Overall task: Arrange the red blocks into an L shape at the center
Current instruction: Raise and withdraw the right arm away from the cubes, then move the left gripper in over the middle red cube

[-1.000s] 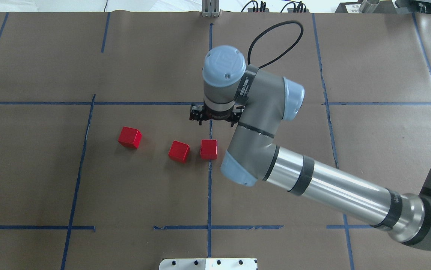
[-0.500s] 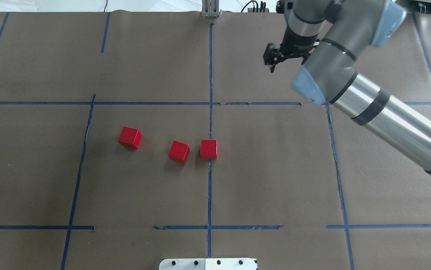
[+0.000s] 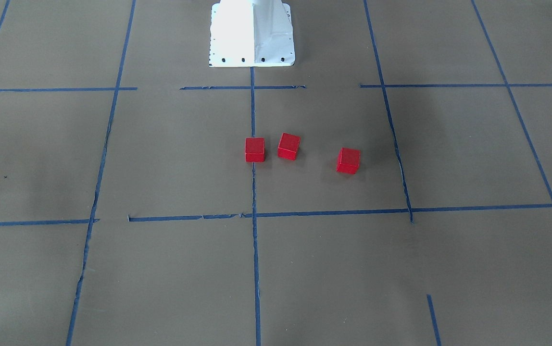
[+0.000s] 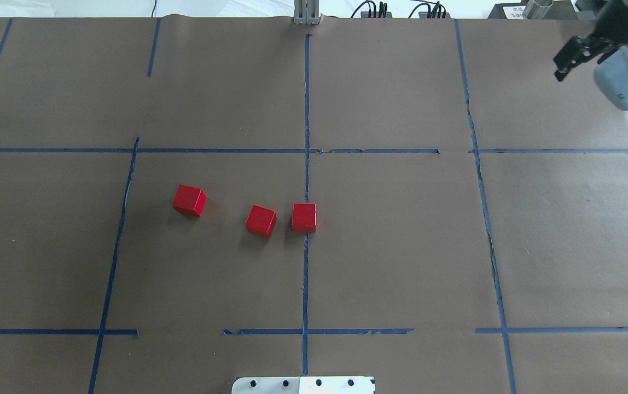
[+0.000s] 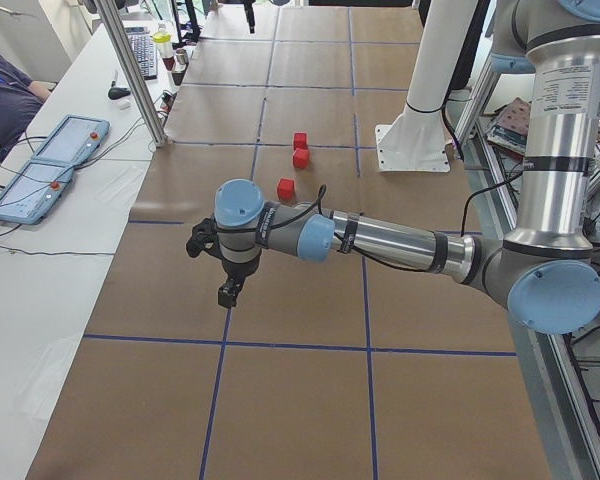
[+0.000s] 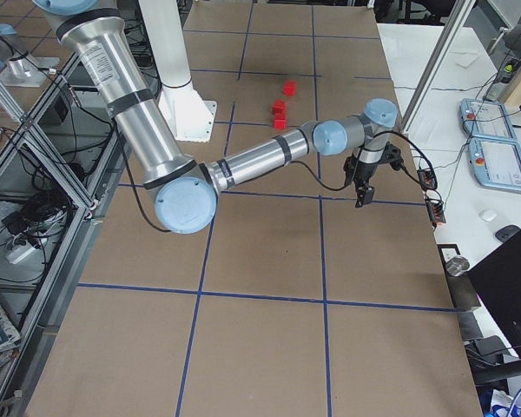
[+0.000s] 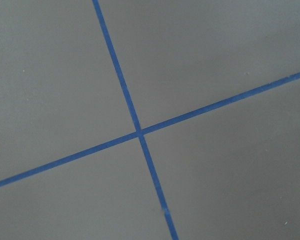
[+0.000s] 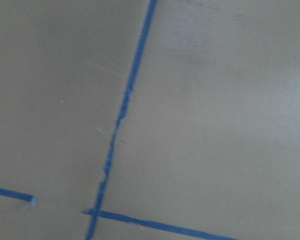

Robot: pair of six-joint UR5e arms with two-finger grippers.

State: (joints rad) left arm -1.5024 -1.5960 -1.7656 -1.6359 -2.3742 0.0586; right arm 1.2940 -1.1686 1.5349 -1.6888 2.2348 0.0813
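Note:
Three red blocks lie in the center cell (image 4: 390,241), left of its vertical blue line. One block (image 4: 304,218) touches that line, one (image 4: 261,221) sits just left of it with a small gap, turned slightly, and one (image 4: 189,200) lies apart further left. They also show in the front view (image 3: 255,149), (image 3: 289,146), (image 3: 348,160). My right gripper (image 4: 565,61) hangs empty at the far back right, its fingers looking spread. My left gripper (image 5: 227,288) shows only in the exterior left view, well left of the blocks; I cannot tell if it is open.
The white robot base plate (image 4: 303,385) sits at the near table edge. A metal post (image 5: 140,80) and a side desk with control tablets (image 5: 50,170) stand along the far table edge. Both wrist views show only paper and tape lines.
My right arm has swung up and away from just behind the blocks to the far back right corner. The three blocks have not moved.

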